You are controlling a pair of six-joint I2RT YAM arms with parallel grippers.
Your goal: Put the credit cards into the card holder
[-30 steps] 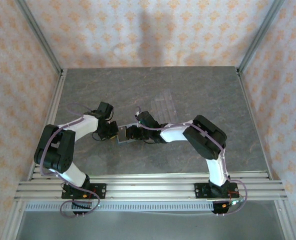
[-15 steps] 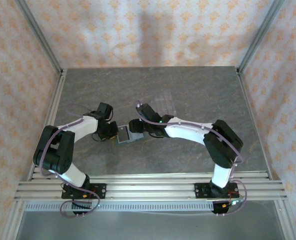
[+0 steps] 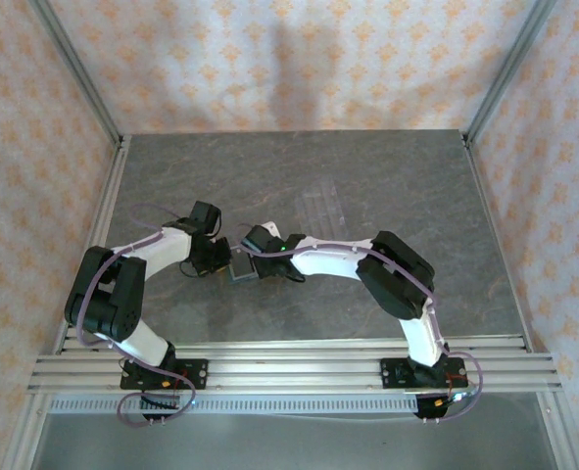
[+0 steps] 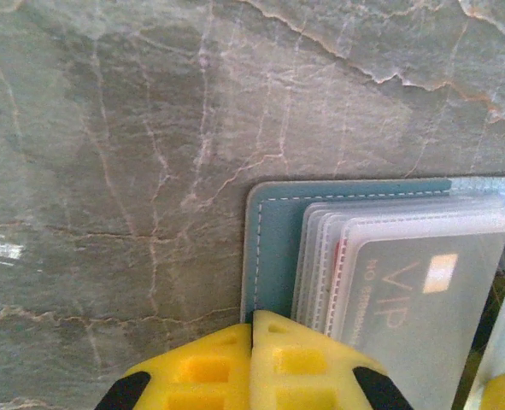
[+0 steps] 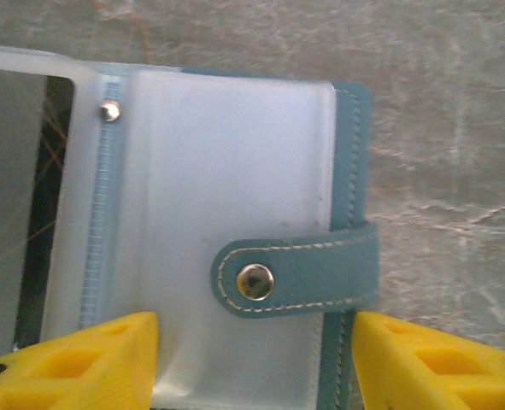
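Card holder (image 3: 240, 266) lies opened on the grey surface (image 4: 107, 128), between the two arms and near the middle of the near half. Its teal cover is flat down and the clear sleeves (image 5: 226, 171) are fanned above it.

The left fingers (image 4: 222, 363) are closed fully together with nothing between them. Their tips stand at the left edge of the teal cover, partway along it. I think they press there to keep the card holder from sliding and from folding shut, but whether they really touch the cover I cannot tell.

The right fingers (image 5: 90, 359) are spread wide, one on each side of the sleeve page that carries the teal strap (image 5: 303, 278) with its metal snap. They grip nothing. This looks like a preparation to take this page or hold it back.

One credit card (image 4: 423, 299), greyish through the plastic and marked VIP, sits already inside a sleeve.
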